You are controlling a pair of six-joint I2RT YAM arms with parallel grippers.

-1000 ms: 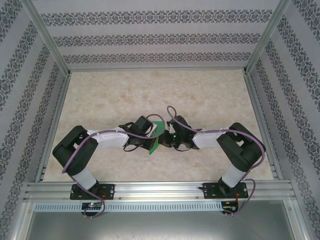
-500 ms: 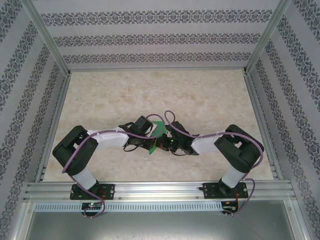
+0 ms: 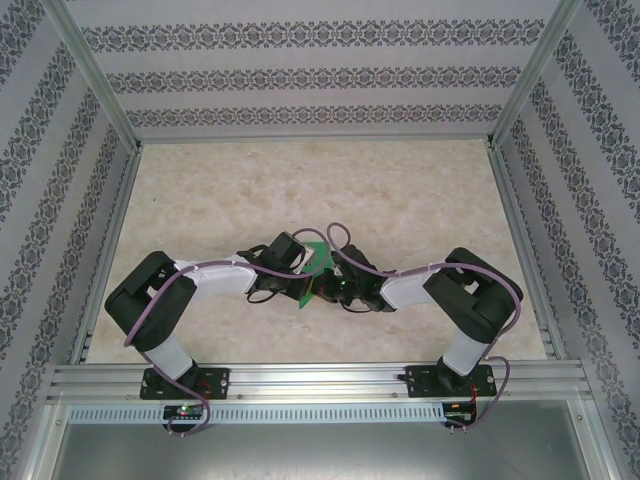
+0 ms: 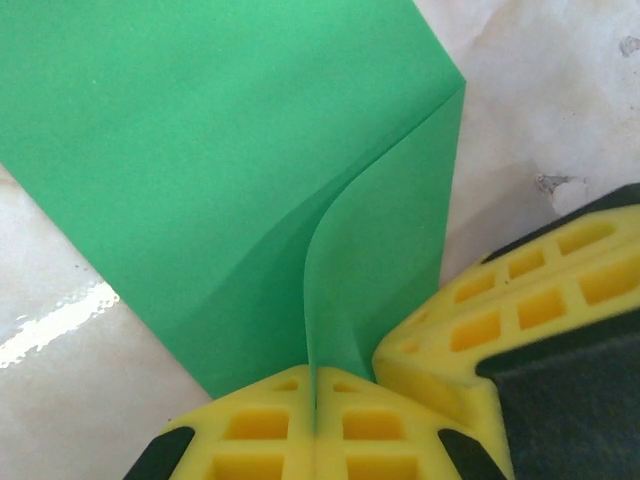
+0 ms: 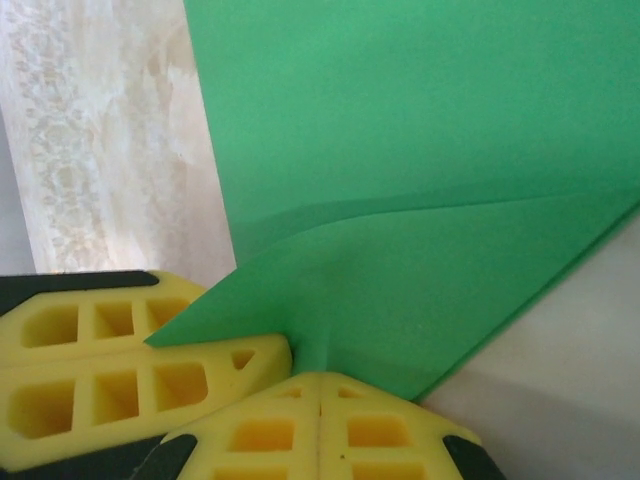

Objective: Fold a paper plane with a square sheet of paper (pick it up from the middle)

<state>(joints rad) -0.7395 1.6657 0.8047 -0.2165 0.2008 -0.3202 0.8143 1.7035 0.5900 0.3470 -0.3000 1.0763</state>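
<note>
Now the green sheet (image 3: 318, 257) is at the near middle of the surface (image 3: 400, 190), caught between the two arms. A fold line runs across it, and a curled ridge rises where it is pinched. The left gripper (image 4: 315, 378) is closed tight on that ridge, its yellow fingers pressed together with the paper squeezed between them. The right gripper (image 5: 320, 382) is shut and presses on the sheet from above, just beside the left one, the yellow pads of the two nearly meeting. Compared with a second ago, the right arm has slid leftward. Its elbow is drawn in and its gripper crowds further over the green, so less paper shows from above. The left arm hasn't budged.
</note>
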